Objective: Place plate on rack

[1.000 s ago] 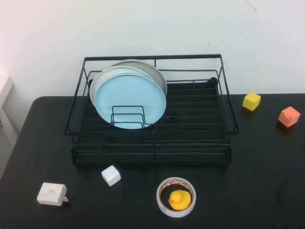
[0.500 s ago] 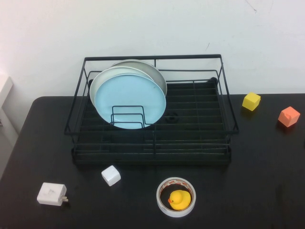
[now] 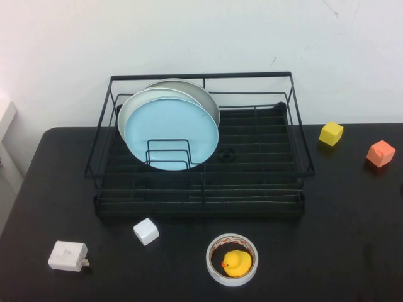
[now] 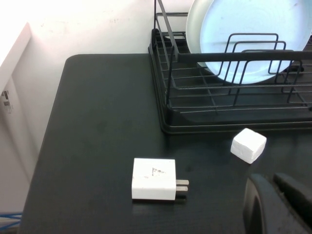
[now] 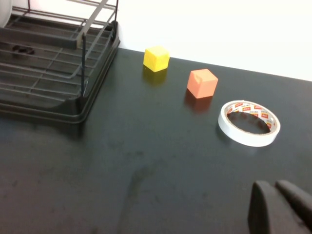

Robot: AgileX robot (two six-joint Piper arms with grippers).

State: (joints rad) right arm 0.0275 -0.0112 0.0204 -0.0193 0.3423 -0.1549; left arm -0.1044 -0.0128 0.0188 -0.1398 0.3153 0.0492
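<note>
On the black table [image 3: 352, 214] by a white wall [image 3: 189, 34], left hand [image 4: 278, 202] and right hand [image 5: 280, 207] sit closed, empty.

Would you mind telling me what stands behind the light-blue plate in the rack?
Behind the light-blue plate in the rack stand two more plates; only their upper rims show, the rest is covered.

The rack [image 3: 201, 148] is bare from centre toward 3 o'clock; three plates [image 3: 170, 129] fill its 9 o'clock end.
</note>
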